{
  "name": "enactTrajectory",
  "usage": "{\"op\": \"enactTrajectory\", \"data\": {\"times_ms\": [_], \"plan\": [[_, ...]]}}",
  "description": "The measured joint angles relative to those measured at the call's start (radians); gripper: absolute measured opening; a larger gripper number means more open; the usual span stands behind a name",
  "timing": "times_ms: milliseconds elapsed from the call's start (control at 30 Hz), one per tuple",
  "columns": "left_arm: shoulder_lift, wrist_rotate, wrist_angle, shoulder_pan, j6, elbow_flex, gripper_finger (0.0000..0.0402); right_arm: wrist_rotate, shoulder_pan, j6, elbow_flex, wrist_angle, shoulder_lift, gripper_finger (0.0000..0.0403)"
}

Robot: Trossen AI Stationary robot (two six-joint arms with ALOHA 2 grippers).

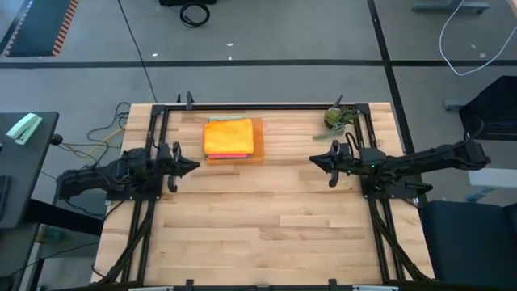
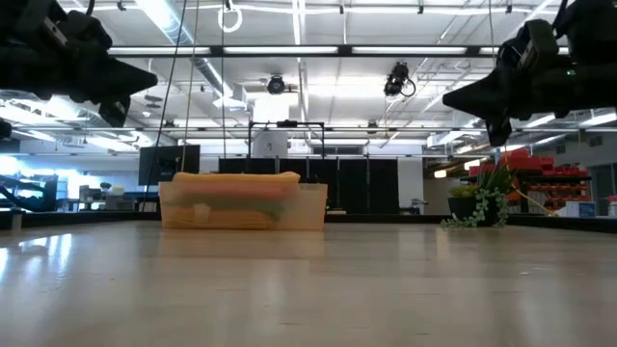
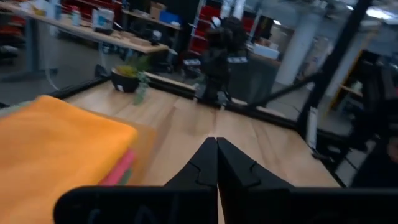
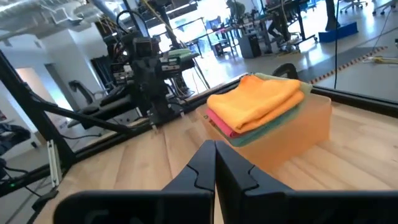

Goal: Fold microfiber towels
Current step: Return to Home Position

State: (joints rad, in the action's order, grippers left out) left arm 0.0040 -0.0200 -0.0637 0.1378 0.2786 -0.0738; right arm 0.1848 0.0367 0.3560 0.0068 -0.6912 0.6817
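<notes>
Left gripper (image 1: 194, 166) and right gripper (image 1: 313, 159) hang above the table (image 1: 258, 218) at opposite sides, tips facing inward, fingers pressed together on nothing. The folded microfiber towels (image 1: 229, 136), orange uppermost, lie stacked in the translucent orange tray (image 2: 313, 207) near the far edge

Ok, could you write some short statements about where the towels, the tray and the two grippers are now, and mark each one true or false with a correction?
1. The orange towel lies on top of the stack in the tray. True.
2. The left gripper holds a towel. False: it is shut and holds nothing.
3. The plant stands on the right arm's side of the table. True.
4. The right gripper is open. False: its fingers are shut together.
5. A pink towel lies loose on the wood. False: the pink towel is in the stack, under the orange one.
</notes>
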Motion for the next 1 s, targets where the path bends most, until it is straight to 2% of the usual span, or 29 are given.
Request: {"op": "enactTrajectory", "data": {"times_ms": [133, 300, 467, 667, 1000], "plan": [[0.000, 0.023, -0.026, -0.063, -0.027, 0.004, 0.0013, -0.001, 0.000, -0.035, 0.001, 0.077, -0.039, 0.0009], [0.000, 0.089, 0.022, -0.121, -0.080, 0.037, 0.0005, 0.001, 0.000, -0.088, 0.001, 0.182, -0.108, 0.0009], [0.000, 0.095, 0.077, -0.173, -0.114, 0.059, 0.0016, 0.001, 0.000, -0.106, 0.002, 0.270, -0.184, 0.0009], [0.000, 0.108, 0.090, -0.199, -0.132, 0.064, 0.0006, 0.000, 0.000, -0.079, 0.003, 0.346, -0.204, 0.0009], [0.002, 0.124, 0.098, -0.185, -0.082, 0.066, 0.0061, 0.002, 0.000, -0.068, 0.003, 0.346, -0.204, 0.0009]]}}
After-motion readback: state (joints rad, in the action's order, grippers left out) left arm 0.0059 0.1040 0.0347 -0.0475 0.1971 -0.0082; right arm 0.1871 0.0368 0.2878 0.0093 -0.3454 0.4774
